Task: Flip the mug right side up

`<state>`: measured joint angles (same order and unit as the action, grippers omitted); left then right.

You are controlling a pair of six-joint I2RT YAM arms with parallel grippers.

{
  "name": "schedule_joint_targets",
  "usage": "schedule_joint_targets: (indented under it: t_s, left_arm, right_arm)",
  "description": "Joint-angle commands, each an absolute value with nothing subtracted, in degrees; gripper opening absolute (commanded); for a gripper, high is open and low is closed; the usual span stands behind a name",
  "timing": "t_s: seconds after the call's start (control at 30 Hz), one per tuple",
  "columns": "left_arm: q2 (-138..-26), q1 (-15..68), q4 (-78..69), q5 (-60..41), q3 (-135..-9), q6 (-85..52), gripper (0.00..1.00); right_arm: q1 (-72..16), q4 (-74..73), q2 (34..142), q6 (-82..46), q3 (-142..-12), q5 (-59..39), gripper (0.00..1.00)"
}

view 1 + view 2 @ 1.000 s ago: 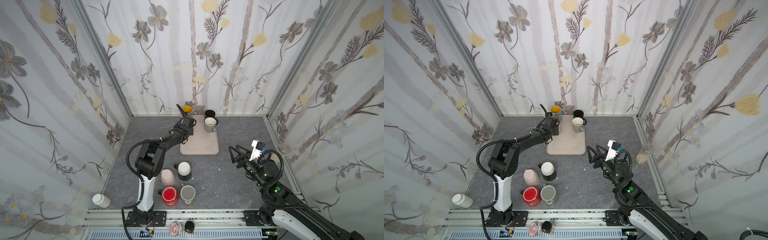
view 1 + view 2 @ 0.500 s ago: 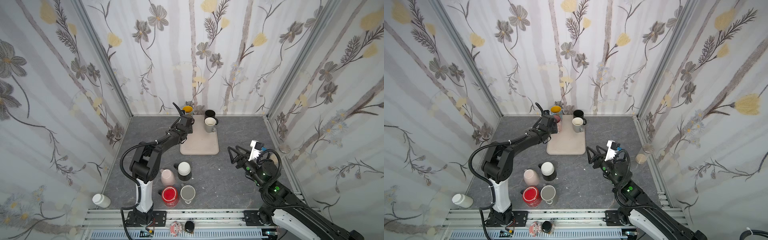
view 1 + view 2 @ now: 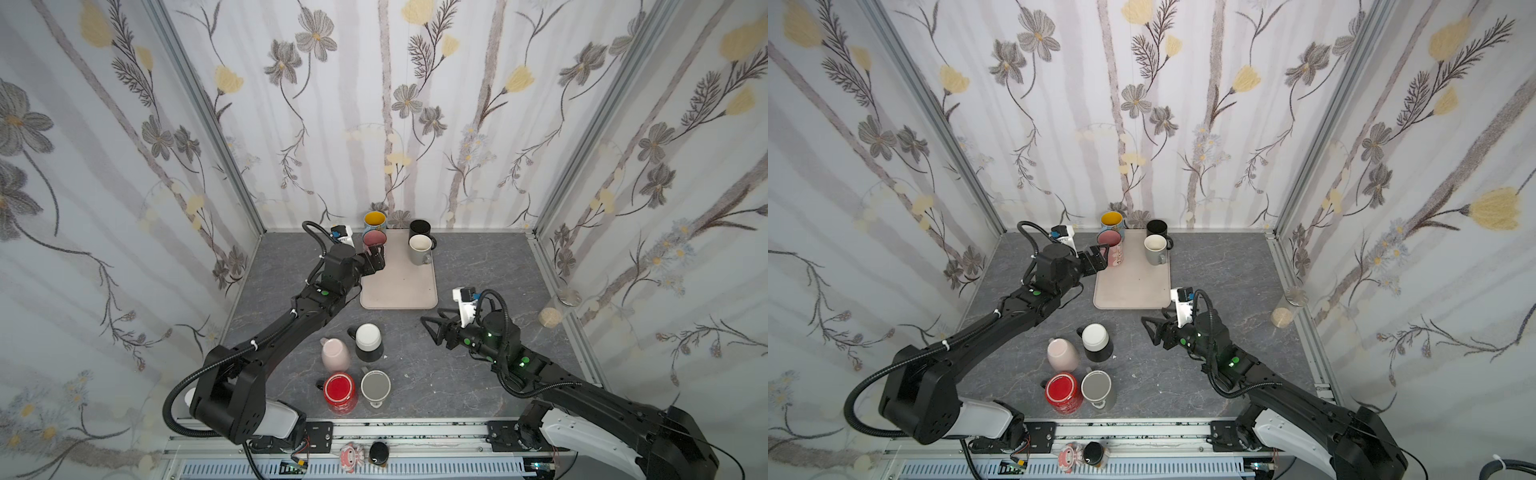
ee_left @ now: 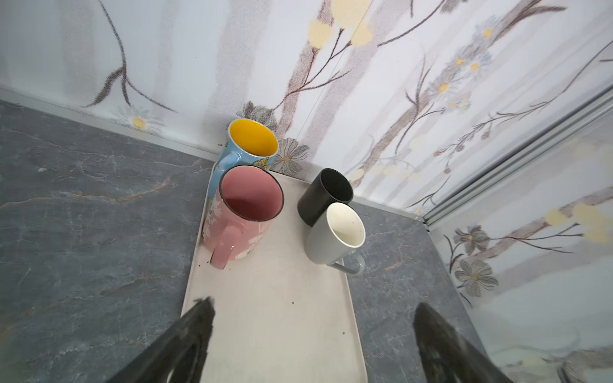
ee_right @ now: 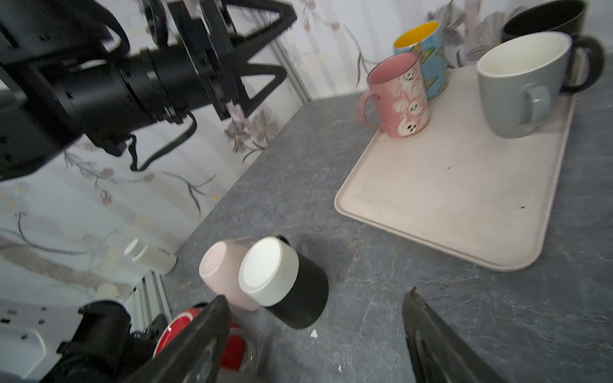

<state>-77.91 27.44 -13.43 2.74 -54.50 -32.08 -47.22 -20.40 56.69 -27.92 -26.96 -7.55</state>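
left jaws stand spread, empty, just short of the pink mug, upright on the far left corner of the tray, just beside the yellow-lined mug. we judge the step is backing straight off without clipping its handle. on the bench off the tray's near edge, a pale pink mug and a white-based black mug sit upside down. right of them, right jaws hang spread, empty.

pink mug: glossy ceramic | tray: matt plastic | tabletop: matt stone-look
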Motion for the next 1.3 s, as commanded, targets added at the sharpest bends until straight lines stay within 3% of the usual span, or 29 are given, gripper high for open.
schedule_joint_targets:
  t_s: [0.0,0.07,0.37,0.7,0.93,1.27]
  left_arm:
    - [-72.4,27.8,-18.0,1.3,-49.5,-35.1,1.0]
    - [-68.0,27.9,-18.3,2.1,-46.1,-35.9,1.0]
    - [-52.9,28.0,-14.2,9.1,-36.4,-36.8,1.0]
    - [-46.4,27.9,-13.8,11.7,-31.2,-36.5,1.0]
    - [-46.1,27.9,-13.7,10.7,-30.9,-36.2,1.0]
    - [-47.2,27.9,-14.7,6.6,-30.6,-36.1,1.0]
  right_arm:
    - [-53.0,-19.0,62.0,-21.3,-30.9,-6.7,0.92]
    - [-56.3,-17.6,66.3,-19.0,-34.4,-4.7,1.0]
    - [-63.3,-8.9,87.6,-15.2,-53.1,8.5,1.0]
    - [-65.5,-1.2,101.6,-14.3,-64.6,12.3,1.0]
    - [-64.9,0.4,101.1,-16.9,-63.0,16.1,1.0]
    - [-59.8,-2.9,88.3,-23.4,-49.5,17.9,0.99]
